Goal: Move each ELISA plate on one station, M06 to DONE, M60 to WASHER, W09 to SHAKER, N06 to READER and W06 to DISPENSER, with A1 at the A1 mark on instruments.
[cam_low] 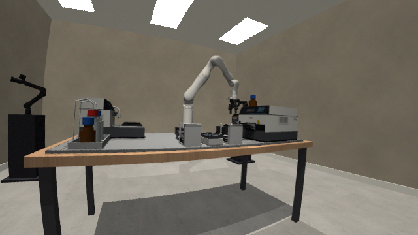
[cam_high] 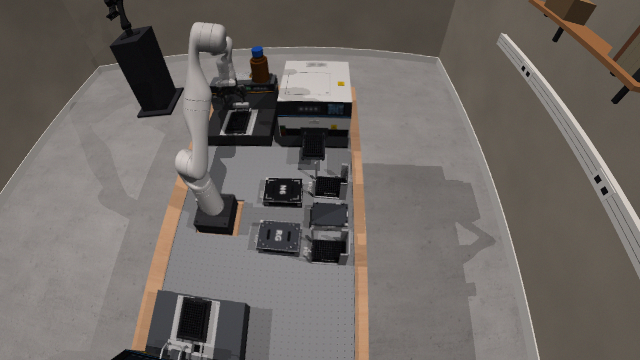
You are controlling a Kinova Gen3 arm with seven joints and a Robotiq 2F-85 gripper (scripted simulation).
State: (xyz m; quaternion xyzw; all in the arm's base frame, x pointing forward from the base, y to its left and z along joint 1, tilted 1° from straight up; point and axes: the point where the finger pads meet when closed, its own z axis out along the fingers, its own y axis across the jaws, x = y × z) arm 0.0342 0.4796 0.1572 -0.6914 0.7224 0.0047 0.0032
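Observation:
My gripper (cam_high: 232, 95) is open and empty. It hangs above the back end of the DISPENSER (cam_high: 240, 122) at the far left of the deck, and shows in the side view (cam_low: 233, 110) beside the brown bottle. A dark plate (cam_high: 237, 122) lies in the dispenser's white frame below it. Another plate (cam_high: 313, 144) sits on the tray in front of the white READER (cam_high: 314, 95). A dark plate (cam_high: 328, 214) lies on the SHAKER between the two stack racks (cam_high: 328, 185) (cam_high: 327, 248). A plate (cam_high: 194, 317) sits on the WASHER at the near end.
The N6 nest (cam_high: 282, 191) and the RG nest (cam_high: 278, 236) stand bare in the middle of the deck. A brown bottle with a blue cap (cam_high: 258, 65) stands behind the dispenser. The arm's base (cam_high: 216, 215) is at the left edge. A bottle tray (cam_low: 88, 135) stands at the near end.

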